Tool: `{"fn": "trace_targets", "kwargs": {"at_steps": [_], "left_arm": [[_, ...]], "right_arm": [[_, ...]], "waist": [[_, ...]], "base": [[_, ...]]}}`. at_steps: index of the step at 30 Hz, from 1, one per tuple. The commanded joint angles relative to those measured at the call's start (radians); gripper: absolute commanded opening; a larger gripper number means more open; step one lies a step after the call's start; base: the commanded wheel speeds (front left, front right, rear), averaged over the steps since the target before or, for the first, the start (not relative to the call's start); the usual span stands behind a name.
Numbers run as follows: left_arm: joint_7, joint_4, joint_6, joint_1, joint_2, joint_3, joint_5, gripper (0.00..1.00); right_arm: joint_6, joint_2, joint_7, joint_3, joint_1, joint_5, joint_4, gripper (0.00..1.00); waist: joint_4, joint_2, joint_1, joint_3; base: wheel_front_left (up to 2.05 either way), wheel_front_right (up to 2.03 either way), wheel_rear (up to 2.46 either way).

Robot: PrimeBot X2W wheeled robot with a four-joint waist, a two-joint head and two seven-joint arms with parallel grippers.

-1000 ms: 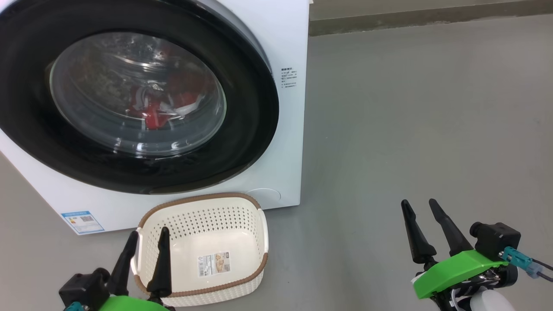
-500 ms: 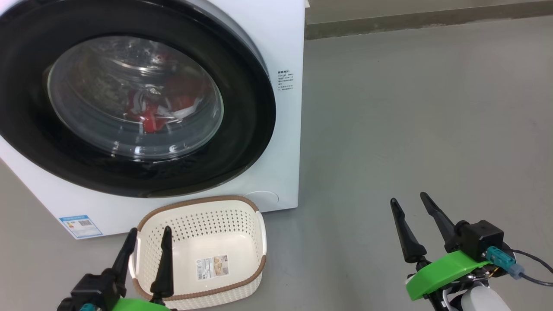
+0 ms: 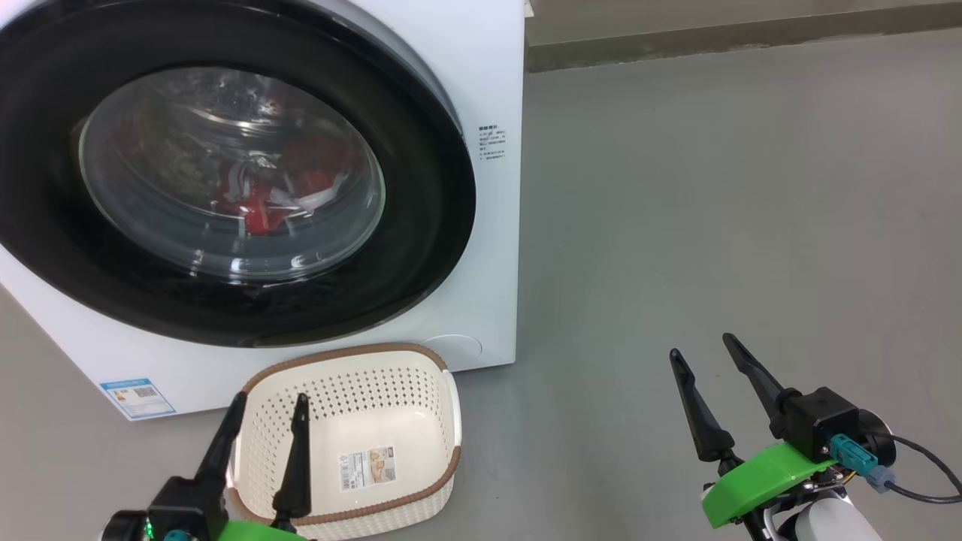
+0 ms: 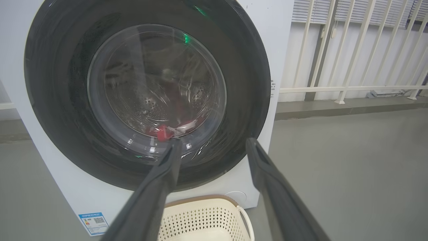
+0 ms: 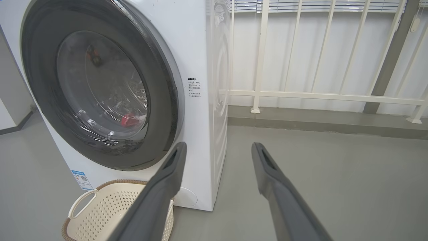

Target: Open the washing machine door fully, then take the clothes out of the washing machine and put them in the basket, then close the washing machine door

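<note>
Left tool (image 3: 271,396), right tool (image 3: 700,344): agape, empty

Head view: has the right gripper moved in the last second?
Yes, slightly: the right gripper has edged left, closing on the washing machine at its lower right corner. The camera shifted too, but less.

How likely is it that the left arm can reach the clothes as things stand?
Probably not yet: the door looks shut, and the clothes lie behind it, seen through the window. Opening it should free the way.

washing machine door (image 3: 440,225): gleaming glossy black
clothes (image 3: 257,214): showing red, white
basket (image 3: 361,379): showing cream, perforated, brown rim
</note>
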Motion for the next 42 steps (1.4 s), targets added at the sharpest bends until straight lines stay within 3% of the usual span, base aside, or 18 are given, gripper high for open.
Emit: {"fn": "trace_targets", "kwargs": {"at_steps": [1,15,16,17,19,21,25,32,42], "left_arm": [[-0.012,-0.021,0.012,-0.033,0.015,0.025,-0.002,1.00],[-0.012,-0.012,0.012,-0.039,0.015,0.028,-0.005,1.00],[-0.012,-0.012,0.011,-0.040,0.015,0.029,-0.005,1.00],[-0.012,-0.011,0.010,-0.043,0.015,0.029,-0.004,1.00],[-0.012,-0.019,0.012,-0.045,0.015,0.023,-0.005,1.00],[-0.012,-0.030,0.016,-0.046,0.015,0.015,-0.006,1.00],[-0.012,-0.049,0.021,-0.053,0.015,0.001,-0.006,1.00],[-0.012,-0.080,0.021,-0.093,0.015,-0.017,-0.010,1.00],[-0.012,-0.106,0.026,-0.160,0.015,-0.042,-0.010,1.00]], "right_arm": [[-0.001,-0.008,-0.011,0.023,-0.048,-0.013,-0.021,1.00],[-0.001,-0.005,-0.011,0.018,-0.047,0.000,-0.028,1.00],[-0.001,-0.005,-0.011,0.018,-0.047,0.002,-0.028,0.78],[-0.001,-0.006,-0.011,0.018,-0.049,0.005,-0.028,0.49],[-0.001,-0.008,-0.011,0.017,-0.054,0.009,-0.025,0.33],[-0.001,-0.009,-0.011,0.018,-0.062,0.020,-0.020,0.00],[-0.001,-0.004,-0.011,0.001,-0.083,0.102,-0.004,0.00],[-0.001,0.005,-0.011,-0.025,-0.165,0.353,0.032,0.00],[-0.001,-0.038,0.066,0.021,-0.428,0.730,0.159,0.00]], "waist": [[0.001,-0.0001,0.0000,0.000],[0.007,-0.0001,0.0000,0.010],[0.009,-0.0001,0.0000,0.013],[0.011,-0.0001,0.0000,0.017],[0.016,-0.0001,0.0000,0.023],[0.021,-0.0001,0.0000,0.031],[0.037,-0.0001,0.0000,0.052],[0.072,-0.0001,0.0000,0.131],[0.118,-0.0001,0.0000,0.284]], "base": [[0.00,0.00,0.00],[0.00,0.00,0.00],[0.00,0.00,0.00],[0.00,0.00,0.00],[0.00,0.00,0.00],[0.00,0.00,0.00],[0.00,0.00,0.00],[0.00,0.00,0.00],[0.00,0.00,0.00]]}}
